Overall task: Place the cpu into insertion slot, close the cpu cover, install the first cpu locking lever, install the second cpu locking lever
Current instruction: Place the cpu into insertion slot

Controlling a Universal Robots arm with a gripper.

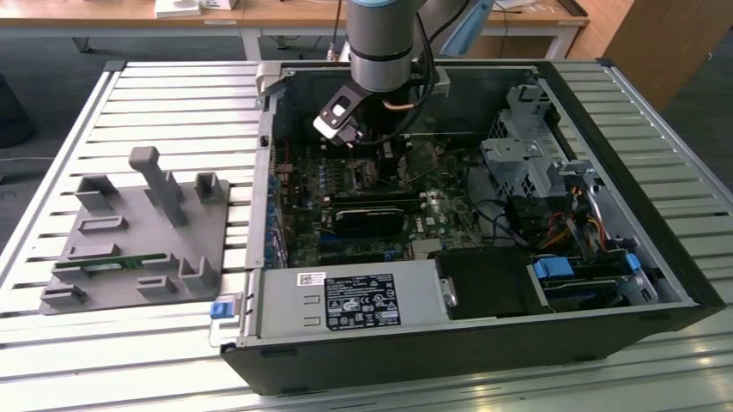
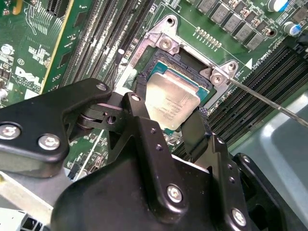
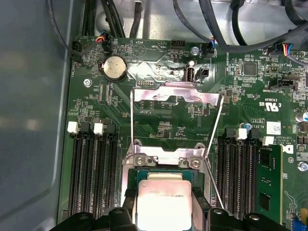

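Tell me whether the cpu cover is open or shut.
Open. The cpu cover is swung back, clear of the cpu, whose metal top is fully exposed.

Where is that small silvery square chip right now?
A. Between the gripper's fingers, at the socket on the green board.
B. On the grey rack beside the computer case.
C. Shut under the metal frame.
A: in the second wrist view the cpu sits between the fingers of the gripper, and in the first wrist view the cpu cover lies folded back, open.
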